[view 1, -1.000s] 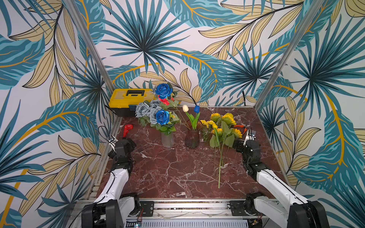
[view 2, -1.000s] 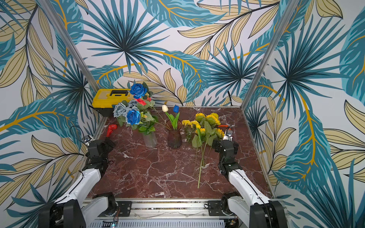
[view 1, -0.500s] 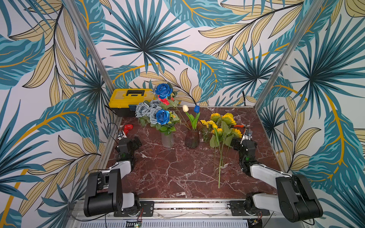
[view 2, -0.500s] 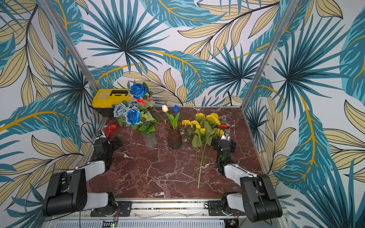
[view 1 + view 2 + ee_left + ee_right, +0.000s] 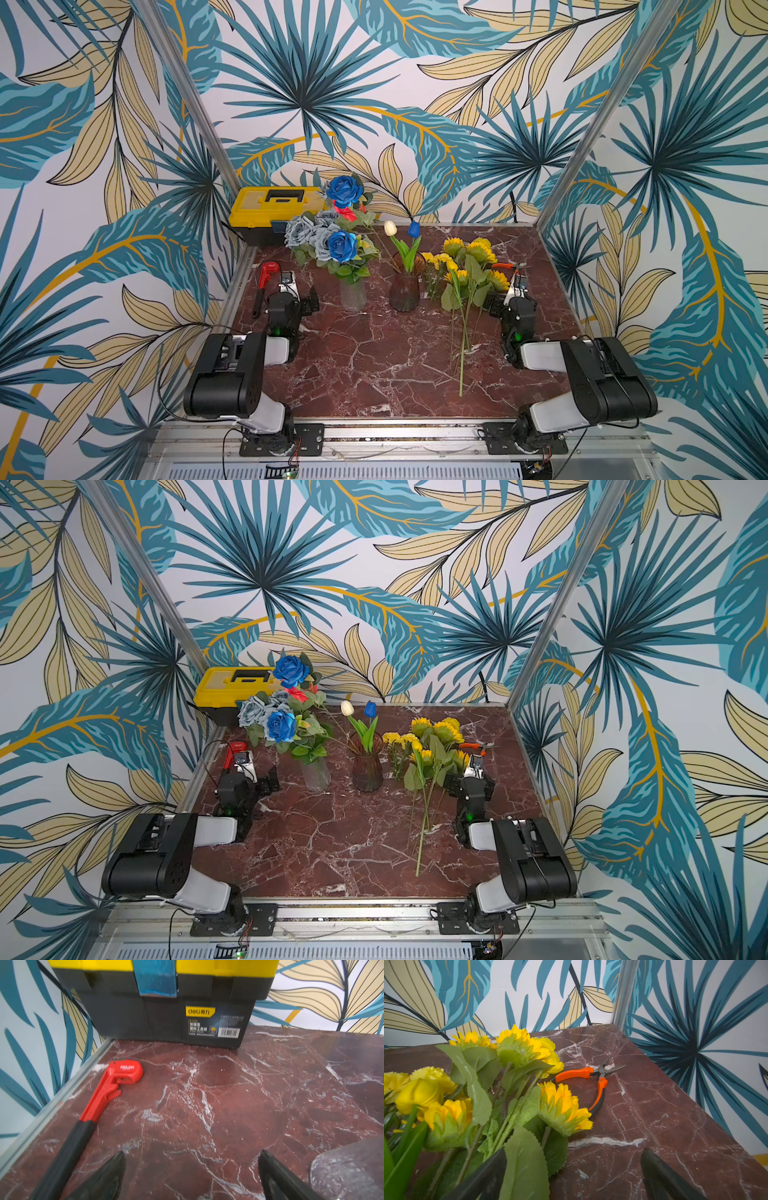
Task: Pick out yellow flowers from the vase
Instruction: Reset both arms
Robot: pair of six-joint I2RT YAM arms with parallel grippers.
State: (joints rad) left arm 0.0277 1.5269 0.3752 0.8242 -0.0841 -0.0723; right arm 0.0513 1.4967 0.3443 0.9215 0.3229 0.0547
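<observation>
Yellow flowers (image 5: 478, 251) on tbl (image 5: 374, 353) — L gripper (image 5: 191, 1155), R gripper (image 5: 574, 1153) wide open, nothing gripped.

1. Tabletop (image 5: 228, 1105): marble-look, dk red w/ white veins, smooth, glossy.
2. Toolbox (image 5: 124, 1018): plastic, yellow lid, black body, semi-matt.
3. Pipe wrench (image 5: 116, 1080): red-painted metal head, matt black grip.
4. Pliers (image 5: 601, 1086): grey metal jaws, orange/black plastic grips.
5. Yellow flowers (image 5: 562, 1107): cloth-like petals; leaves w/ slight sheen.
6. Clear vase (image 5: 353, 293): see-thru glass. Brown vase (image 5: 404, 291): tinted glass, shiny.

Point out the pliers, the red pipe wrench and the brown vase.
pliers (image 5: 601, 1073): right wrist view, the pivot
red pipe wrench (image 5: 124, 1071): left wrist view, its red head
brown vase (image 5: 404, 293): in a top view, on its body
</observation>
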